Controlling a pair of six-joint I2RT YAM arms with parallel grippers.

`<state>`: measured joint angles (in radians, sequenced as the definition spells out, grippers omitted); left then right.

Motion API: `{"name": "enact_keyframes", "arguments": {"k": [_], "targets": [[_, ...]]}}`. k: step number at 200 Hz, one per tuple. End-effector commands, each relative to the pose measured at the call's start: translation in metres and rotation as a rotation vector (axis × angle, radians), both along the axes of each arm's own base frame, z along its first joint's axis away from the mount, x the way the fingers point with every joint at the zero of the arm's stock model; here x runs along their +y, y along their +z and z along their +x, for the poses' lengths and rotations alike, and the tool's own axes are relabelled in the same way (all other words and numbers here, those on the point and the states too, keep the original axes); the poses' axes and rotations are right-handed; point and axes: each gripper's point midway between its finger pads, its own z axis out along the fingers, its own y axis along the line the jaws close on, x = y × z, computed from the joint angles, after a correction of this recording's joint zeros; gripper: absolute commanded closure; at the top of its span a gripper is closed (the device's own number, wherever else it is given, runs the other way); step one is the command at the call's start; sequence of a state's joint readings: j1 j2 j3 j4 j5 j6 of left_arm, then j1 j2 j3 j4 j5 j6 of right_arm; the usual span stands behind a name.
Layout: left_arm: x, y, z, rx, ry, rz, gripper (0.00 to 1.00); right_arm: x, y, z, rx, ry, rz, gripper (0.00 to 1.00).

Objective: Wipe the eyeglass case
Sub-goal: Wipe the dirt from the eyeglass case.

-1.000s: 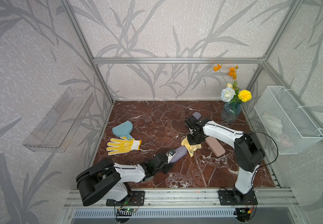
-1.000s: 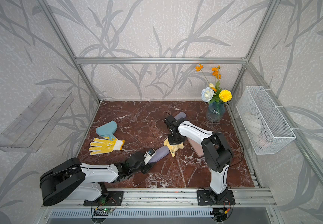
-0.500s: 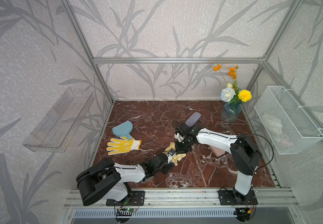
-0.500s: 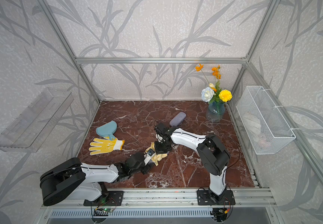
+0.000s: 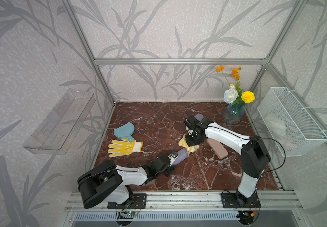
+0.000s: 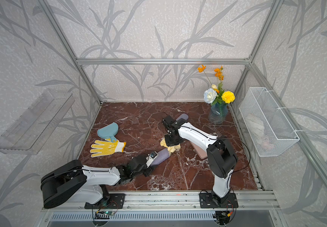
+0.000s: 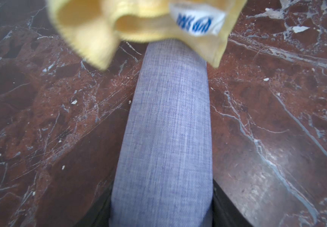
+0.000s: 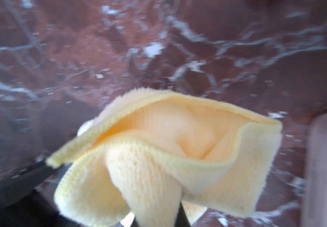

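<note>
Both top views
- Left arm: lies low along the table point(image 5: 149, 118) from the front rail. The left gripper point(image 5: 173, 164) is clamped on the near end of the case point(image 5: 181, 155), which lies slanted on the table.
- Right arm: elbow high, forearm sloping down, wrist bent over. The right gripper point(image 5: 190, 145) pinches the cloth point(image 5: 182, 142) just past the case's far tip, and the cloth's lower fold meets that tip.
- Basket point(image 5: 296, 135): on the wall, well apart from the case. It holds pale things point(image 5: 276, 125) too small to name.
- Shelf point(image 5: 60, 125): clear, on the opposite wall from the basket.
- Around: a pink case point(image 5: 216, 149) lies near the case, partly under the right forearm. A grey case point(image 5: 199, 117) lies farther off, half hidden by the right wrist. The glove point(image 5: 124, 147) and blue mitt point(image 5: 124, 130) are apart from the case. The vase point(image 5: 233, 116) stands in the far corner.

Left wrist
- Grip: dark fingers point(image 7: 227, 206) flank the case point(image 7: 168, 127).
- Cloth point(image 7: 92, 29): blurred, draped over the case's far end, with its white tag point(image 7: 196, 21) showing.

Right wrist
- Grip: the cloth point(image 8: 168, 157) is bunched in closed fingers point(image 8: 11, 192).
- Beside: the pink case point(image 8: 325, 167), blurred.
</note>
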<state>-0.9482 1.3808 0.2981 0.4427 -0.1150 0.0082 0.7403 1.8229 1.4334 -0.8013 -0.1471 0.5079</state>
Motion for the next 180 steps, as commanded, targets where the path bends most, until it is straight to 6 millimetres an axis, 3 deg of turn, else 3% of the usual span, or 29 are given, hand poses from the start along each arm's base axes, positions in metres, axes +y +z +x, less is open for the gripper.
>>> {"name": "enact_keyframes", "arguments": {"k": [1,15,27,42,58,78,90,105,122,156,169,180], "targets": [[-0.009,0.016,0.009,-0.065,-0.002,-0.026,0.82,0.051,-0.009,-0.03,0.185,-0.035,0.23,1.0],[-0.011,0.015,0.009,-0.07,-0.006,-0.015,0.82,0.053,-0.024,-0.033,0.236,-0.064,0.261,1.0],[-0.012,0.015,0.009,-0.075,-0.008,-0.009,0.82,0.038,-0.037,-0.031,0.255,-0.087,0.237,1.0],[-0.012,0.014,0.009,-0.08,-0.008,-0.001,0.82,0.005,-0.053,-0.025,0.262,-0.127,0.177,1.0],[-0.012,0.012,0.008,-0.083,-0.012,0.006,0.82,-0.043,-0.064,-0.012,0.229,-0.147,0.035,1.0],[-0.014,0.012,0.007,-0.091,-0.018,0.014,0.82,-0.094,-0.048,0.011,0.063,-0.096,-0.254,1.0],[-0.015,0.011,0.006,-0.094,-0.02,0.022,0.82,-0.104,-0.026,0.023,-0.062,-0.031,-0.395,1.0],[-0.016,0.011,0.006,-0.099,-0.023,0.027,0.82,-0.09,-0.003,0.028,-0.167,0.048,-0.443,1.0],[-0.017,0.011,0.006,-0.102,-0.026,0.031,0.82,-0.053,0.005,0.016,-0.134,0.073,-0.297,1.0],[-0.018,0.012,0.006,-0.107,-0.023,0.035,0.82,0.037,-0.004,-0.027,0.12,0.041,0.141,1.0],[-0.017,0.011,0.007,-0.106,-0.021,0.041,0.82,0.054,-0.011,-0.037,0.196,0.027,0.229,1.0],[-0.018,0.011,0.006,-0.106,-0.023,0.042,0.82,0.055,-0.022,-0.041,0.231,0.027,0.251,1.0]]}}
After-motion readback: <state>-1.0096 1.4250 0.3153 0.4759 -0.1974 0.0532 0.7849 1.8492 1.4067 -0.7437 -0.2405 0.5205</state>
